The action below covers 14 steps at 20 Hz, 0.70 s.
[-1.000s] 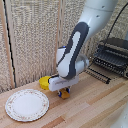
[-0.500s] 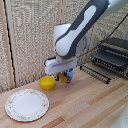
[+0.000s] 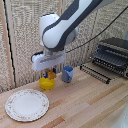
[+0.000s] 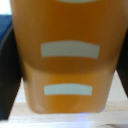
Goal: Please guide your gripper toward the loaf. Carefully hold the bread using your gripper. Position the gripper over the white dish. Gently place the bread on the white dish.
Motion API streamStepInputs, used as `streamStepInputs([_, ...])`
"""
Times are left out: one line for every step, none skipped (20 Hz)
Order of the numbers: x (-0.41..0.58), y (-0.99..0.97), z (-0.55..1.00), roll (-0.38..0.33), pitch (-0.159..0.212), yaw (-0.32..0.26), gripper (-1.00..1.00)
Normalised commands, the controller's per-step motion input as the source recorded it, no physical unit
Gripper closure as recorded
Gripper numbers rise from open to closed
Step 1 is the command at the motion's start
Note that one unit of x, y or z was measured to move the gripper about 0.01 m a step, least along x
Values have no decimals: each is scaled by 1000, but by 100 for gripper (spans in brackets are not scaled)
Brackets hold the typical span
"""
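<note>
The tool (image 3: 48,75) hangs above the tabletop (image 3: 85,102), clamped on the loaf (image 4: 62,55), which fills the wrist view between dark fingers (image 4: 9,75). It sits over the yellow bowl (image 3: 47,83), beside the blue cup (image 3: 67,74); the dish (image 3: 27,104) lies well apart, toward the exterior view's left. Risks, as I judge them: a loose grip letting the loaf slip mid-carry, a low path clipping the bowl, or an early release missing the dish

The white-grey robot arm's blue-tipped gripper (image 3: 47,75) is gripping the small golden-orange bread (image 3: 50,75) just above the round yellow bowl (image 3: 47,84), beside the blue cup (image 3: 67,74); the large white brown-rimmed dish (image 3: 27,104) is lying near the bowl.
</note>
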Motion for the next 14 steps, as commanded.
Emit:
streamStepInputs([334,900,-26,-15,125,26,100])
streamStepInputs([303,900,-137,-33,125,35,100])
streamStepInputs([300,906,-229,-43,115,33,100])
streamStepInputs([297,909,-303,-55,105,34,100])
streamStepInputs([331,889,-389,-65,96,31,100])
streamStepInputs([371,763,-440,-59,77,22,100])
streamStepInputs([386,657,-489,-56,30,11,100])
streamStepInputs([369,563,-497,-48,0,0,100])
streamStepInputs([357,466,-486,-38,0,0,100])
streamStepInputs([311,380,-457,-29,0,0,100])
streamStepInputs([280,346,-443,-27,-3,0,100])
streamStepInputs([266,280,-434,-18,-7,0,100])
streamStepInputs([254,251,-437,-18,-10,0,100])
streamStepInputs([251,220,-443,-20,-11,0,100])
